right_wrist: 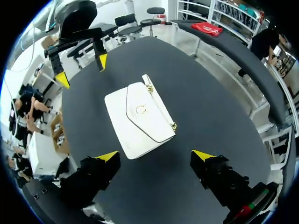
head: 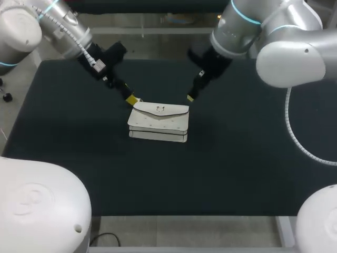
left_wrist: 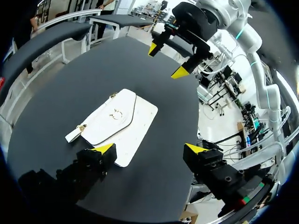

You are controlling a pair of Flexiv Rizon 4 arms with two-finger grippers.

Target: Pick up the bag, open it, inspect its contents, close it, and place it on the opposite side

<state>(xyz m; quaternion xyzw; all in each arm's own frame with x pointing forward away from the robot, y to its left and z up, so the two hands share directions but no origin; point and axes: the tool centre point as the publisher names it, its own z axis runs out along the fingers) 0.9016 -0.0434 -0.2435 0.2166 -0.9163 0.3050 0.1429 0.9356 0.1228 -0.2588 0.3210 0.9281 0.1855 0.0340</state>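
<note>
One white bag [head: 158, 122] lies flat near the middle of the dark worktop [head: 237, 174]. Its flap is closed, with one gold clasp on the front. Two arms come in from the far corners. The left pincer [head: 131, 99] is raised on the bag's left side and the right pincer [head: 190, 98] is raised on its right side. In each wrist view the two yellow-tipped fingers are spread wide with nothing gripped between them. The bag lies ahead of the right pincer [right_wrist: 155, 155] and well below the open fingertips of the left pincer [left_wrist: 149, 148].
</note>
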